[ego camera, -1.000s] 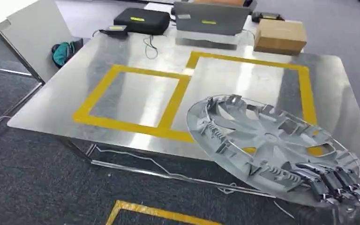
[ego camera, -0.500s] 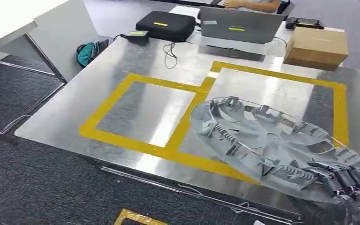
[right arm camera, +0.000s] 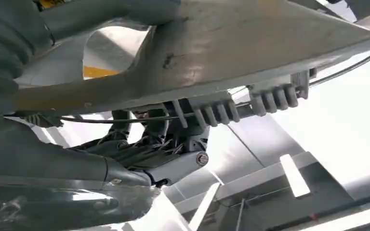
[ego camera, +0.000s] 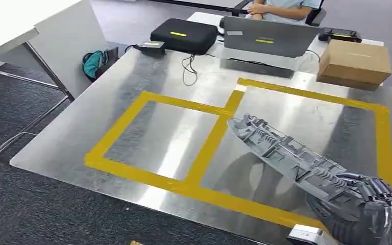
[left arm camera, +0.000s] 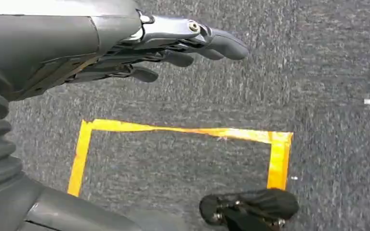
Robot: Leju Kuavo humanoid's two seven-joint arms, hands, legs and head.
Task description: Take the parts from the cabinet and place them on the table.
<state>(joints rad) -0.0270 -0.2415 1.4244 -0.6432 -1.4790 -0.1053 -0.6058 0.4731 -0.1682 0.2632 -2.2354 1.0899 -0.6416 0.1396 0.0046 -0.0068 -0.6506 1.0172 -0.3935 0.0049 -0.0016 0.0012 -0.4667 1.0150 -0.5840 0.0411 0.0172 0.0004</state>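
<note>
Gripping the grey wheel cover (ego camera: 286, 153) by its near rim, the right hand (ego camera: 367, 201) had its dark fingers (ego camera: 372, 186) curled over the edge at the lower right of the head view. That cover hung tilted and nearly edge-on above the metal table (ego camera: 148, 76), over the right-hand square of yellow tape (ego camera: 383, 138), and whether any part of it touched the surface could not be told. From the right wrist camera, the cover's ribbed underside (right arm camera: 221, 53) sat clamped against the hand (right arm camera: 139, 159). Down beside the robot, the left hand (left arm camera: 173, 48) held nothing, fingers loosely extended over grey carpet (left arm camera: 318, 72) marked with a taped yellow outline (left arm camera: 183, 132). Across the table stood a cardboard box (ego camera: 354, 64), a black case (ego camera: 184, 34) and a laptop (ego camera: 270, 37), with a seated person (ego camera: 280, 7) behind.
</note>
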